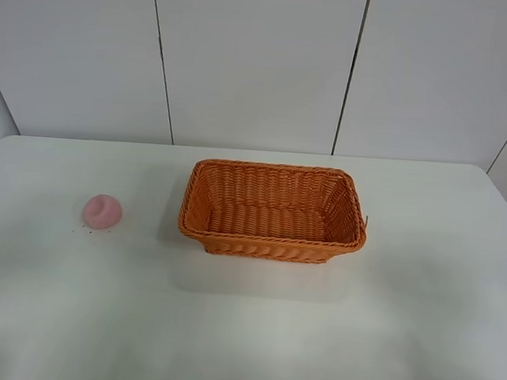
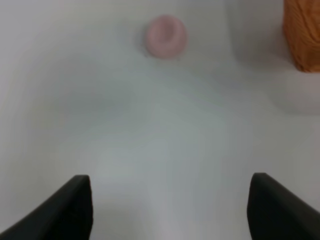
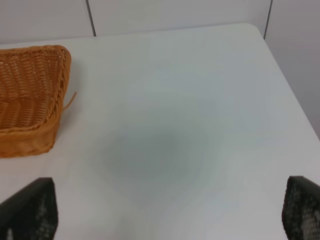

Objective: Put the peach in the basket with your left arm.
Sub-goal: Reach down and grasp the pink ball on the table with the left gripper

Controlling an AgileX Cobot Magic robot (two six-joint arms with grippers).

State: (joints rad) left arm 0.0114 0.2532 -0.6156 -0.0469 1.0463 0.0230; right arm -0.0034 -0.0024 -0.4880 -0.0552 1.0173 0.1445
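The pale pink peach (image 1: 102, 212) lies on the white table, left of the orange wicker basket (image 1: 273, 210). Neither arm shows in the exterior high view. In the left wrist view the peach (image 2: 166, 36) lies well ahead of my left gripper (image 2: 170, 205), whose two black fingertips stand wide apart with nothing between them; a corner of the basket (image 2: 302, 35) shows beside it. In the right wrist view my right gripper (image 3: 167, 210) is open and empty, with the basket's end (image 3: 31, 100) ahead and to one side.
The white table (image 1: 244, 328) ends at a panelled white wall (image 1: 262, 60) at the back. Its right edge (image 3: 295, 95) shows in the right wrist view. The basket holds nothing.
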